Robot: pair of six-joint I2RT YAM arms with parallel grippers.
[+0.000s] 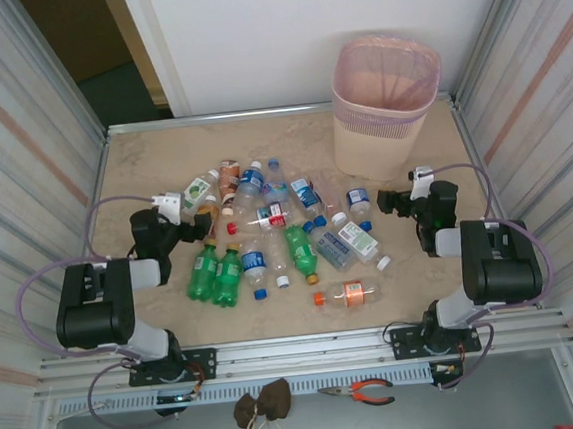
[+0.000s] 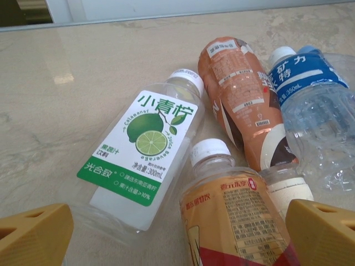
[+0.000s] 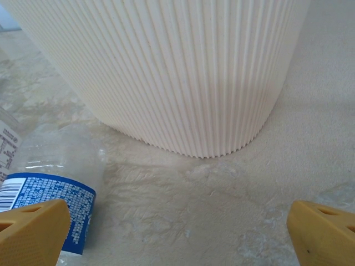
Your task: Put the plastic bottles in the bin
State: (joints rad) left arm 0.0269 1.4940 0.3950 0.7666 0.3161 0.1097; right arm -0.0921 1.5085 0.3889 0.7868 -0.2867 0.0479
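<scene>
Left gripper (image 2: 177, 233), right gripper (image 3: 177, 233) both spread wide, empty. Bottles (image 1: 279, 240) heaped mid-frame in top view, bin (image 1: 385, 131) upper right. Risk: bottles crowded, touching; left jaws may catch two, or smooth one squirts out

Both arms (image 1: 94, 307) black, chunky — lilac cables (image 1: 20, 306), mustard-yellow tool fingers (image 2: 33, 235).

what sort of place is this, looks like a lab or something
Probably a robot lab test cell: a table walled in by corrugated panels, the left arm and right arm bolted to a metal rail, and pliers on the ledge in front.
</scene>
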